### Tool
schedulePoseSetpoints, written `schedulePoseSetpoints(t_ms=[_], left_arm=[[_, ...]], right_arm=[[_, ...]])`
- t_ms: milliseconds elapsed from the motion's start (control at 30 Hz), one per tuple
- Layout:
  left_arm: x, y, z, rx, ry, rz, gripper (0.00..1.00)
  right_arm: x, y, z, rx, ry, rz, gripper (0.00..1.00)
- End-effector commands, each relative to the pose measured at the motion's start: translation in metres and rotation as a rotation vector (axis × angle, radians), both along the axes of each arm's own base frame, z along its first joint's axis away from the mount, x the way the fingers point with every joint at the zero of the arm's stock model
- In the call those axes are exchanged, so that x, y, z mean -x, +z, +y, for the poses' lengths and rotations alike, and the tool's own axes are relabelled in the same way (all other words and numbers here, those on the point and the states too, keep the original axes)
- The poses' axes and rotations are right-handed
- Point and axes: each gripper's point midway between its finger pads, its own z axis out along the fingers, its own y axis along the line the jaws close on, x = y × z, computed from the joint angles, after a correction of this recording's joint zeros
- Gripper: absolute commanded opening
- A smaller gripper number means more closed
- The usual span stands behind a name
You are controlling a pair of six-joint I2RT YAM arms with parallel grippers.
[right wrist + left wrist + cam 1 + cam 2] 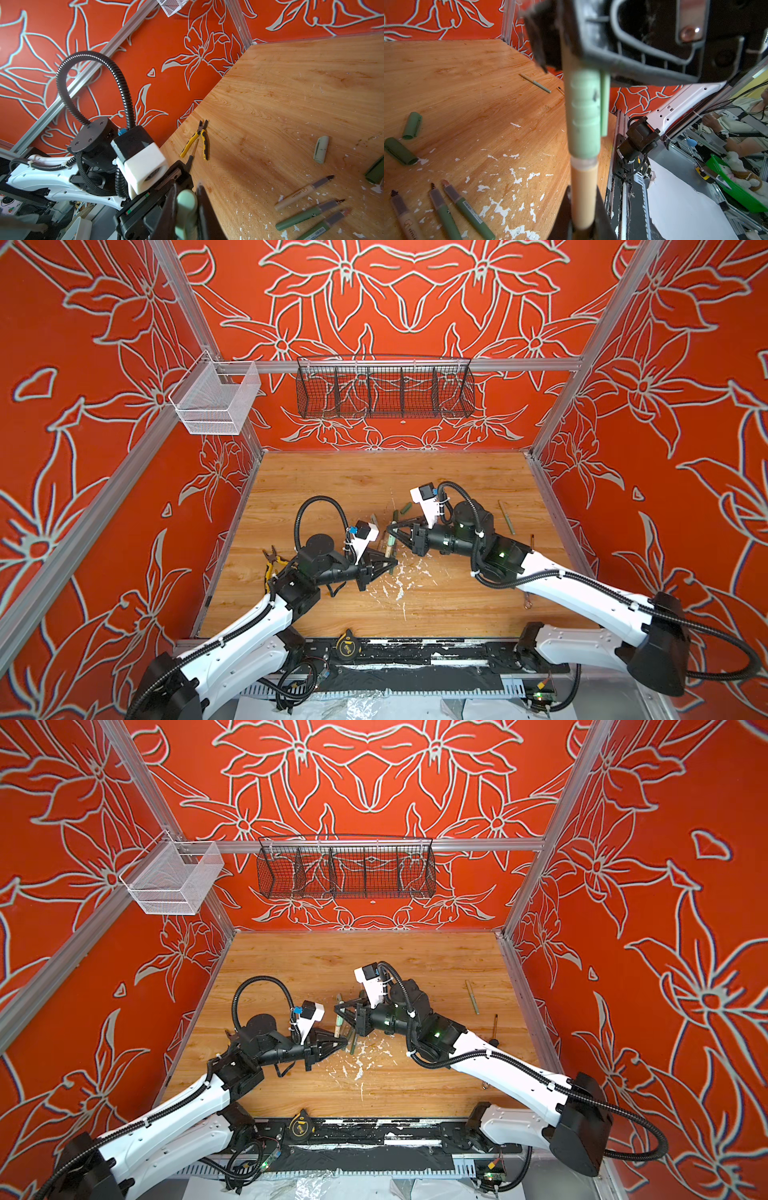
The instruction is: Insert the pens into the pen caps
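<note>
In both top views the left claw and right claw meet above the bench middle. Left wrist view: the left claw pinches a tan pen wearing a pale green cap. Right wrist view: the right claw squeezes that cap; three loose pens lie on the bench.

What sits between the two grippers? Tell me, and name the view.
A tan pen with its tip in a pale green cap: left gripper clamps the barrel, right gripper the cap. The left wrist view shows it best.
</note>
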Motion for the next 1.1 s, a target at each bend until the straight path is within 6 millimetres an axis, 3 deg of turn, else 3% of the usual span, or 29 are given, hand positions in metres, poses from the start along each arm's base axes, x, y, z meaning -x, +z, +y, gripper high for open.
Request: schedulePoseSetpoints(t_ms=[0, 433, 1067], left_arm=[[0.001, 0.041, 0.000, 0.065, -0.008, -0.173, 0.00], [-0.001, 0.069, 0.000, 0.072, 0.001, -0.244, 0.00], [-0.008, 0.103, 0.001, 0.094, 0.014, -0.337, 0.00]], right_arm=[[0.021, -0.025, 0.012, 0.037, 0.083, 0.068, 0.00], [0.049, -0.073, 0.026, 0.157, 0.148, 0.126, 0.00], [0.077, -0.098, 0.046, 0.201, 0.197, 0.150, 0.00]])
